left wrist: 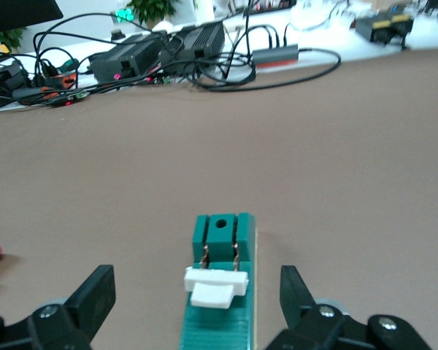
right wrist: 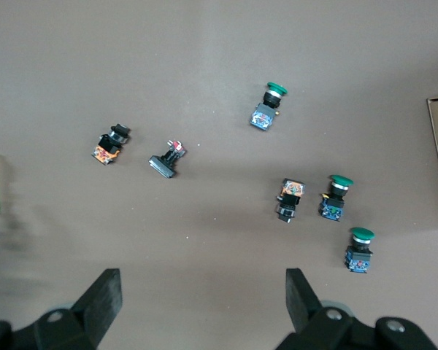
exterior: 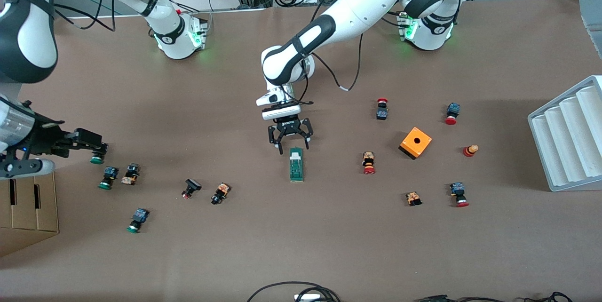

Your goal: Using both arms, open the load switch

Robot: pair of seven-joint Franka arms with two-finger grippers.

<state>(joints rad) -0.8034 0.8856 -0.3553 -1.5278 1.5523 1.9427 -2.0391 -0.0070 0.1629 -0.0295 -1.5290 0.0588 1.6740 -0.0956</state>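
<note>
Load switch [exterior: 296, 164] lies mid-table, white piece end toward robot bases. Left gripper [exterior: 290, 141] hangs just over that end, fingers [left wrist: 93, 297] spread wide, flanking switch, holding nothing. Right gripper [exterior: 89, 144] waits high over green-capped push buttons [exterior: 104, 178] at right arm's end of table, jaws wide, empty.

No text, label, brand or number can be read on anything here.

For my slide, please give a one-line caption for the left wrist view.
Open left gripper poised over the white-tipped end of the green load switch on the brown table.
</note>
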